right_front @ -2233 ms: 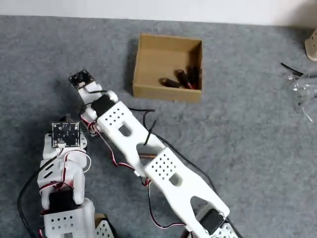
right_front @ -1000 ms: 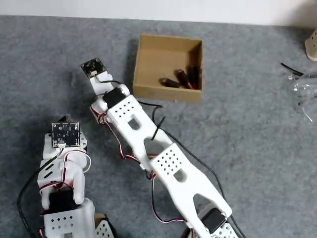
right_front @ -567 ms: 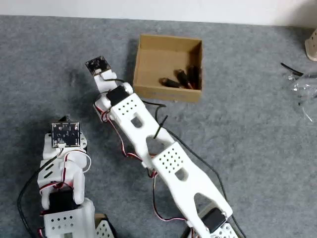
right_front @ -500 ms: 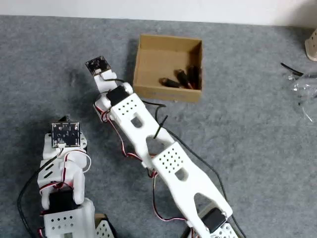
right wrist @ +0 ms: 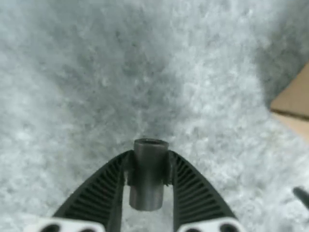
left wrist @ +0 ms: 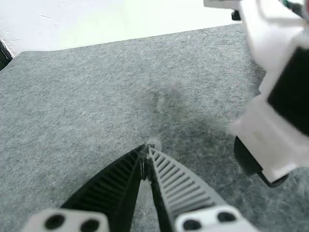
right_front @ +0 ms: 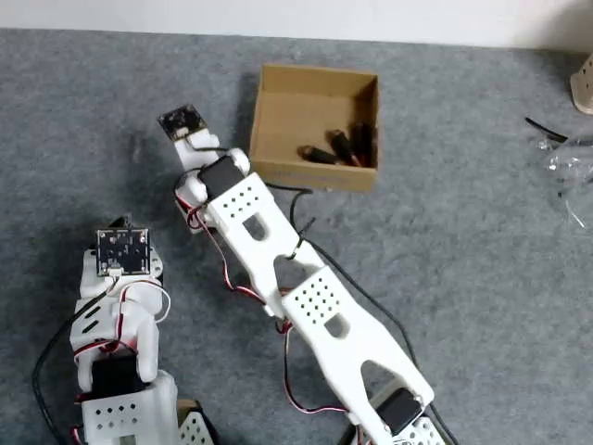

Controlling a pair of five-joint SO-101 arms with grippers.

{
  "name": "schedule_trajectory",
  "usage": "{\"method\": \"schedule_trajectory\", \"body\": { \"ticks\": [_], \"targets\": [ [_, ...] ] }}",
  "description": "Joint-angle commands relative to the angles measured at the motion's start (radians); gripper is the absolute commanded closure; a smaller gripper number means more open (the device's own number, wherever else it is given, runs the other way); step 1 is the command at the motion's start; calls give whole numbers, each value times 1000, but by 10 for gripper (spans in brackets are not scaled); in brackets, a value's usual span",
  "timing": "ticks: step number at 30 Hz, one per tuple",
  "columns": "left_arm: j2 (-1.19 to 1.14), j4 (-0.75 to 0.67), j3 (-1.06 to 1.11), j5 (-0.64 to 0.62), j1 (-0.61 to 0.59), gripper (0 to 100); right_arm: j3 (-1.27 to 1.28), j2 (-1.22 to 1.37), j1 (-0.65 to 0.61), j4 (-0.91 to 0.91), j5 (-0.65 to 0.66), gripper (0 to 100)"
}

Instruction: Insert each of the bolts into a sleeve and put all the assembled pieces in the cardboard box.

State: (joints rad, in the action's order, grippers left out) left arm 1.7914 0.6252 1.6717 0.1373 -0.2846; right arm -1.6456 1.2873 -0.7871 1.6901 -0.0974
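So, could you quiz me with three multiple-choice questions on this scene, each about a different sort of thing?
1. Where do the dark pieces lie? A in the cardboard box; B on top of an arm; C on the wall.
2. The table covering is: A green; B grey; C red.
3. The right pincer is: A wide open; B shut and empty; C shut on a sleeve.
Answers: 1 A, they sit in the box's corner; 2 B, grey felt all round; 3 C, a dark tube is clamped in it.
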Motion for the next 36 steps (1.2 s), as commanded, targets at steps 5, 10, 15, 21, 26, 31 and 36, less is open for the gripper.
{"method": "schedule_trajectory", "body": {
  "ticks": [5,10,15,21,26,31,36],
  "targets": [
    [18,-25,24,-3,-8,990,-134,-153,10,73,-9,994],
    [18,-25,24,-3,-7,990,-134,-251,51,74,-9,994],
    [18,-25,24,-3,8,990,-131,-354,119,76,-8,994],
    [18,-26,24,-3,8,990,-127,-512,176,76,-5,994],
    [18,-26,24,-2,8,990,-125,-608,180,77,-3,994],
    [18,-26,24,-2,8,990,-125,-734,154,77,-2,994],
    [18,-26,24,-2,8,990,-67,-903,157,77,58,994]
  ]
}}
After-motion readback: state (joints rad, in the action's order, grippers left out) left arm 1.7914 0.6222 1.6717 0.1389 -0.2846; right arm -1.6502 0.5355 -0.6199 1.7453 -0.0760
